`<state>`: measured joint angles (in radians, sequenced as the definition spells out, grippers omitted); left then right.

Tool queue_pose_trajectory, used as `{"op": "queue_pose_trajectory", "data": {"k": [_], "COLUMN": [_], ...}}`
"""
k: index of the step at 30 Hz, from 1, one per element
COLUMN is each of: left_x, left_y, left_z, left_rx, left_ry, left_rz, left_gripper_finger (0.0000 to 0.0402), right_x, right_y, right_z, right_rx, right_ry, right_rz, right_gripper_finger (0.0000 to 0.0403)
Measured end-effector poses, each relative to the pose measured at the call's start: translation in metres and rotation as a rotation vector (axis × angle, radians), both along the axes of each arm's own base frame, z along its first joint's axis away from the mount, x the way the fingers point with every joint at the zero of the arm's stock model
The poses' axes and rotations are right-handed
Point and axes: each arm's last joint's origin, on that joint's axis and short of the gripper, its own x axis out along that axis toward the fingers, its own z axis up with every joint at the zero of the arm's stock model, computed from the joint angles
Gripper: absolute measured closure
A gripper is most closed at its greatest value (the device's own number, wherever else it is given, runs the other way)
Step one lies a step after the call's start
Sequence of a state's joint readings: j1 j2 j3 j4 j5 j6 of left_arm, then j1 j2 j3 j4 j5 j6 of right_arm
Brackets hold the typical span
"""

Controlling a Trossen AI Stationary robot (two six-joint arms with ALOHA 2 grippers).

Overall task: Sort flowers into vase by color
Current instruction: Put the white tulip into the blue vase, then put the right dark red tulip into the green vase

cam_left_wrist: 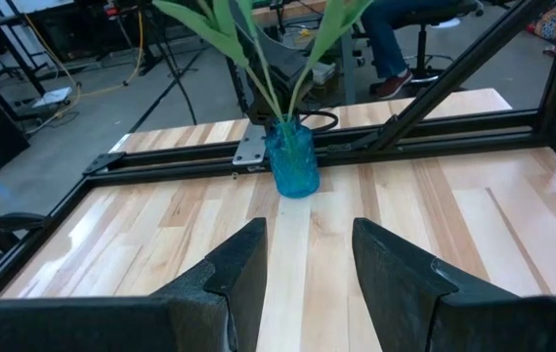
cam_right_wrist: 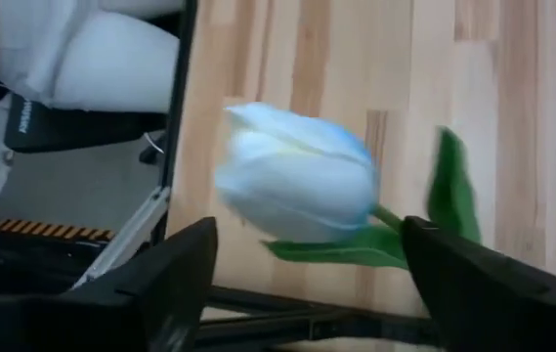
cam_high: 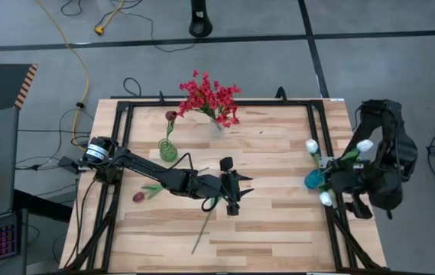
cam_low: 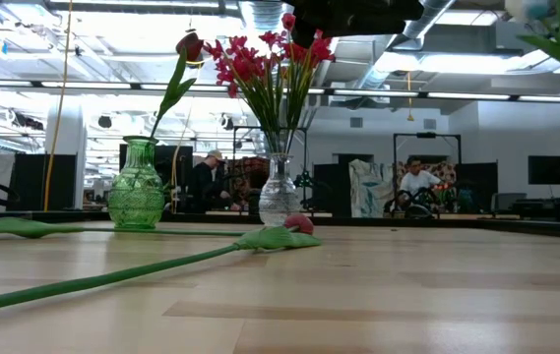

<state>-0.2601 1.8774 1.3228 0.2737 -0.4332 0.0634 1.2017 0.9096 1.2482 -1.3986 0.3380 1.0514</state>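
At the right edge of the high view the right gripper (cam_high: 345,177) sits beside the blue vase (cam_high: 314,180), which holds white tulips (cam_high: 311,145); in its wrist view the fingers stand wide apart with a white bud (cam_right_wrist: 297,186) between them, apparently touching neither, though that is hard to judge. The left gripper (cam_high: 232,195) hovers mid-frame, fingers parted and empty, over a lying tulip (cam_high: 203,228). A maroon tulip (cam_high: 139,196) lies at centre left; another stands in the green vase (cam_high: 168,150), and red sprays (cam_high: 211,97) fill the clear vase (cam_high: 217,126). The risk: pulling the right arm back could snag a leaf and tip the blue vase or drag the bud out.
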Motion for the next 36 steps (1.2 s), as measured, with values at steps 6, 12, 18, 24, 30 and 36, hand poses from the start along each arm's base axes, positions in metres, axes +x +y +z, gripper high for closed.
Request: {"op": "queue_pose_trajectory", "data": {"k": [6,12,18,24,30,36], "left_x": [0.0,0.0,0.0,0.0,0.0,0.0], "left_y": [0.0,0.0,0.0,0.0,0.0,0.0], "left_z": [0.0,0.0,0.0,0.0,0.0,-0.002], "left_rx": [0.0,0.0,0.0,0.0,0.0,0.004], "left_ry": [0.0,0.0,0.0,0.0,0.0,0.017], "left_rz": [0.0,0.0,0.0,0.0,0.0,-0.001], "left_gripper_finger": [0.0261,0.0261,0.0261,0.0261,0.0261,0.0261], "right_x": [0.002,0.003,0.002,0.002,0.001,-0.002], "right_y": [0.004,0.006,0.004,-0.004,-0.007,-0.021], "right_z": [0.005,0.007,0.018,0.035,0.043,0.053], "right_rx": [0.053,0.086,0.077,0.043,0.066,-0.038], "right_ry": [-0.035,-0.05,-0.115,-0.234,-0.25,-0.332], "right_rz": [0.004,0.006,0.054,0.063,0.055,0.056], "right_gripper_finger": [0.0016,0.0007,0.0006,0.0005,0.0004,0.0004]}}
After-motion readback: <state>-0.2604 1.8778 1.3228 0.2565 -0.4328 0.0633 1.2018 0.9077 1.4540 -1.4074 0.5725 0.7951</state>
